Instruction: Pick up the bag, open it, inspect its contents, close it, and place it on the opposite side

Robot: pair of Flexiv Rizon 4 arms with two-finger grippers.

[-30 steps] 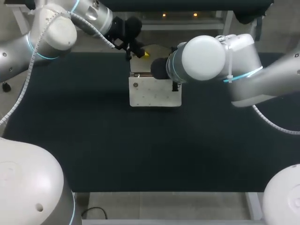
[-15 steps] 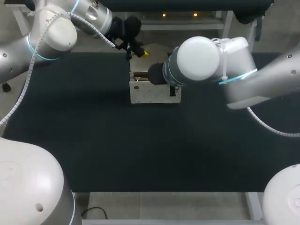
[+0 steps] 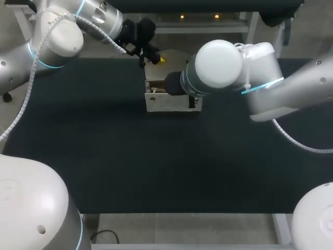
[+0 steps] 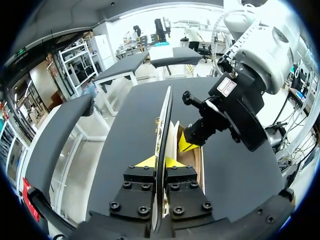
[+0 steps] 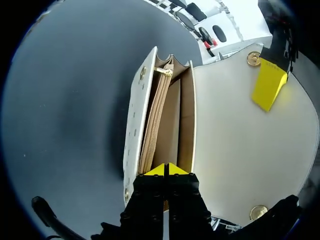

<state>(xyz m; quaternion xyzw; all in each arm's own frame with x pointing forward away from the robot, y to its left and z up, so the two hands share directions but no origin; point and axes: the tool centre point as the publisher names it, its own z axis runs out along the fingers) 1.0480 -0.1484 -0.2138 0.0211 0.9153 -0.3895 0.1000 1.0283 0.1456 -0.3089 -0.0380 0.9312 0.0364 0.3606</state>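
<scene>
Right wrist view: bag [image 5: 134,125] stands open, far-middle of table [image 3: 104,156]. Left gripper [image 4: 160,162] pinches the stiff flap [image 5: 240,150]. Right gripper [image 5: 166,169] is closed and empty, its 2 tips over the mouth. Likely light and rigid; grip the flap edge.

You've got one bag [image 3: 167,102] on one table [image 3: 104,156]. Two arms flank the bag: left arm [image 3: 57,36], right arm [image 3: 223,65]. Two grippers: left gripper [image 4: 160,162] on the bag's flap [image 5: 240,135], right gripper [image 5: 167,169] over its open top. Two gold snaps [image 5: 253,58] [image 5: 258,212] on that flap, one zipper [image 5: 152,125] inside the bag.
</scene>
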